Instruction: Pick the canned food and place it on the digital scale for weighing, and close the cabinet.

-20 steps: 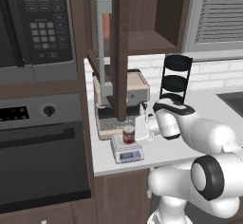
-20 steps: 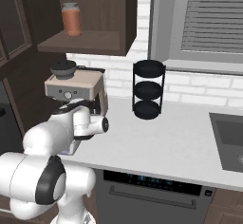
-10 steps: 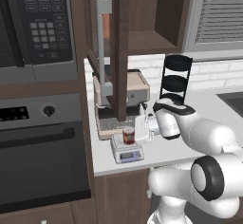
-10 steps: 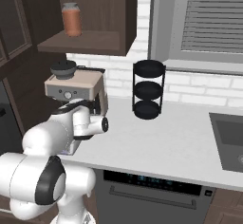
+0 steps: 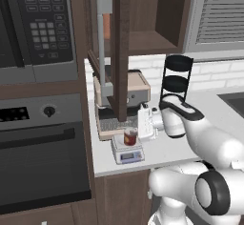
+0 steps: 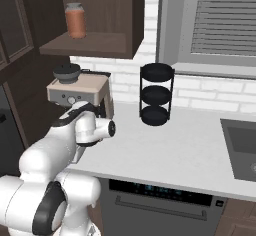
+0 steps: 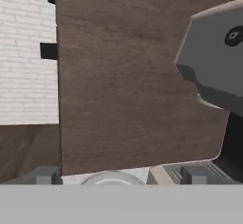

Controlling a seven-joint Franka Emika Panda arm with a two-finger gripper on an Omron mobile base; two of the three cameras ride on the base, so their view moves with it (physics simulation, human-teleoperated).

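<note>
We look at a rendered kitchen: a white desk (image 5: 176,148) against pale brick, dark wood around it, a window blind to the right. Our end effector (image 5: 139,125) sits low at the can, just right of it in the left base view; in the hand view its two finger tips (image 7: 46,175) stand apart on either side of the silvery top, but whether they press the can or have let go we cannot tell.

The canned food (image 5: 130,136) stands upright on the round plate of the digital scale (image 5: 127,151), which sits at the front of the desk, just before the espresso machine (image 5: 136,88). So we judge the weighing step as done or all but done, and the release and retreat as the step in hand.

Next comes the cabinet (image 5: 121,47): its door stands swung out, edge-on to us, with the grey bar handle (image 5: 102,47) facing left. We would need to lift clear of the can without tipping it, then get to the door's outer face and push it round until shut.

We count one can, one scale, one open door, one orange jar (image 6: 75,20) on the cabinet shelf, one espresso machine, one black three-tier rack (image 6: 156,94), one microwave (image 5: 35,26), one oven (image 5: 40,148).
</note>
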